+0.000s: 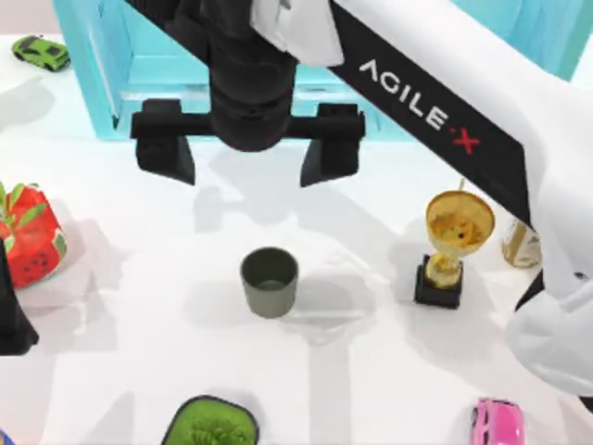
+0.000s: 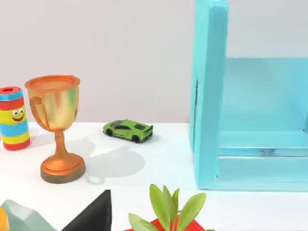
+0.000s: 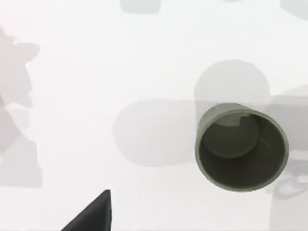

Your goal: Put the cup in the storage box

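The dark grey-green cup (image 1: pixel 270 281) stands upright and empty on the white table, near the middle; the right wrist view looks down into the cup (image 3: pixel 240 147). My right gripper (image 1: pixel 248 156) hangs above the table behind the cup, open wide with nothing between its black fingers (image 1: pixel 167 148). It is just in front of the light blue storage box (image 1: pixel 111 74), which stands at the back. The box's open side and wall (image 2: pixel 211 96) appear in the left wrist view. My left arm (image 1: pixel 9 315) is parked at the table's left edge.
A gold trophy (image 1: pixel 454 243) stands right of the cup, with a small bottle (image 1: pixel 522 246) beyond it. A red strawberry-like item (image 1: pixel 28 236) lies at the left, a green toy car (image 1: pixel 40 52) at the back left, a green plant pot (image 1: pixel 213 426) and a pink car (image 1: pixel 498 422) at the front.
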Tool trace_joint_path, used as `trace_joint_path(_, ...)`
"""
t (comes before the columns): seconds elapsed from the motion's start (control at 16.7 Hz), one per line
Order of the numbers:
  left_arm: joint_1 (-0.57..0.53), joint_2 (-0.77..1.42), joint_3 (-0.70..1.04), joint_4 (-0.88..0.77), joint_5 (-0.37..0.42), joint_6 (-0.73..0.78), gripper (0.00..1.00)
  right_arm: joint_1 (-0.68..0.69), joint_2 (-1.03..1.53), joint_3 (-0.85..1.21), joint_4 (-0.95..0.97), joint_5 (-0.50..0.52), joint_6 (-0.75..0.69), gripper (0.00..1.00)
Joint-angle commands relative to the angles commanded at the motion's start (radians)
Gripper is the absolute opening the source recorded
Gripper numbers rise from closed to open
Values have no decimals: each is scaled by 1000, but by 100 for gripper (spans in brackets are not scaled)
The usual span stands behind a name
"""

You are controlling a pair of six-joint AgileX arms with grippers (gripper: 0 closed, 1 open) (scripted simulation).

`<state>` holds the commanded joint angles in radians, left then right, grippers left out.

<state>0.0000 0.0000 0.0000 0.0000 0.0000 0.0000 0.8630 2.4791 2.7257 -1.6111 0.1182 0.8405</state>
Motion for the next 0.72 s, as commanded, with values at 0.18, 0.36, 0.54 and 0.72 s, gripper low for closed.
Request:
trace_joint_path(0.18, 0, 0, 0, 0, 0, 0, 100, 21, 122, 114, -82, -18, 48, 100)
trace_joint_path(0.36, 0, 0, 0, 0, 0, 0, 100, 30, 184, 172, -124, -29, 72, 100)
trace_joint_path(0.54, 0, 0, 0, 0, 0, 0, 100, 30, 191, 178, -129, -31, 75, 100)
trace_joint_path(0.72, 0, 0, 0, 0, 0, 0, 100, 25, 193, 177, -128, -30, 74, 100)
